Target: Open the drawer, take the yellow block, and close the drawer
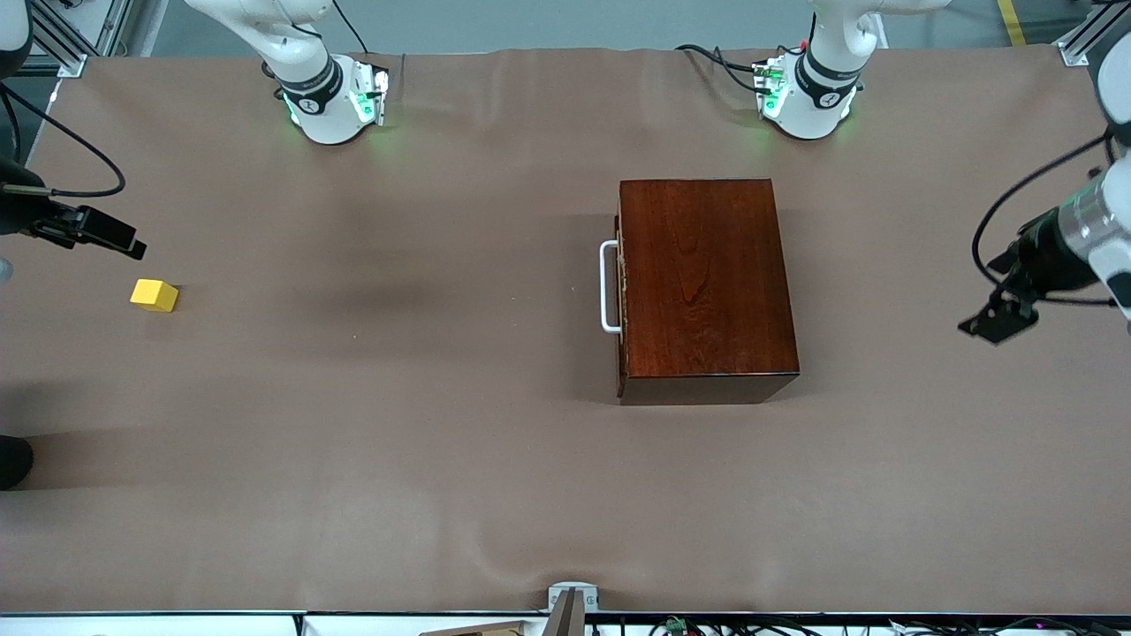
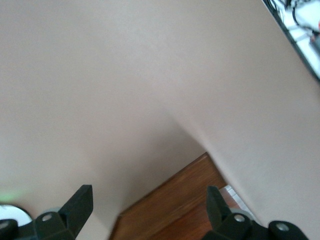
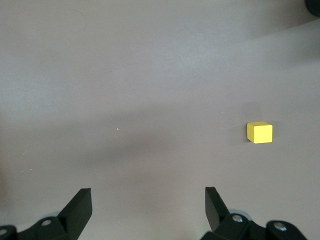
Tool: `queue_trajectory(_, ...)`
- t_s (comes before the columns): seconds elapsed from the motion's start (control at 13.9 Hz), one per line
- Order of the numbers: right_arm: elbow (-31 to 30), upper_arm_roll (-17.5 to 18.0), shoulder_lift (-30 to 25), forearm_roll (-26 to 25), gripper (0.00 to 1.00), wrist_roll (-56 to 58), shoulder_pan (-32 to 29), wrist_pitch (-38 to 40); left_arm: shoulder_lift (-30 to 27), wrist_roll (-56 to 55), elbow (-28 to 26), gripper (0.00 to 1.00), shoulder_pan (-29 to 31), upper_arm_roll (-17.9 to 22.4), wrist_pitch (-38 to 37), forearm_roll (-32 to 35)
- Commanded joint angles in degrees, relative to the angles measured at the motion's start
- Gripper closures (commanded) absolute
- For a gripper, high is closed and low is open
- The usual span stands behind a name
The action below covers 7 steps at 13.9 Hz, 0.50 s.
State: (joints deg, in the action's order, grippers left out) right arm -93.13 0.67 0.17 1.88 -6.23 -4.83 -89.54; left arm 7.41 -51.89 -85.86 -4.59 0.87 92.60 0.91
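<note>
While front view shows shut drawer (image 1: 611, 287), right wrist shows yellow block (image 3: 259, 132).

Only one bulky obstacle on the brown table (image 1: 398, 459): glossy dark reddish-brown wooden box (image 1: 707, 287), white U-shaped bar handle (image 1: 608, 286) sticking out from it, drawer shut. Open tabletop between that handle and small bright yellow cube (image 1: 155, 295) toward the right arm's end

Black two-finger left gripper (image 1: 997, 325) hangs at frame's right edge, fingers spread; black two-finger right gripper (image 1: 124, 243) at left edge, likewise spread.
</note>
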Motion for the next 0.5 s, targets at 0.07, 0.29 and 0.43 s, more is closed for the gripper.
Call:
queue_trajectory(0.07,0.67,-5.24,-0.70,0.14,0.00,0.16,5.27,0.51,-8.46,20.55,-9.14,0.00,2.30,-0.70,0.13,-1.61)
queue_trajectory(0.29,0.67,-5.15,-0.70,0.23,0.00,0.25,4.92,0.60,-8.56,34.81,-7.57,0.00,1.87,-0.70,-1.28,-1.61)
queue_trajectory(0.43,0.67,-5.15,-0.70,0.23,0.00,0.34,4.92,1.21,-8.73,36.51,-7.04,0.00,1.34,-1.22,-1.80,-1.18)
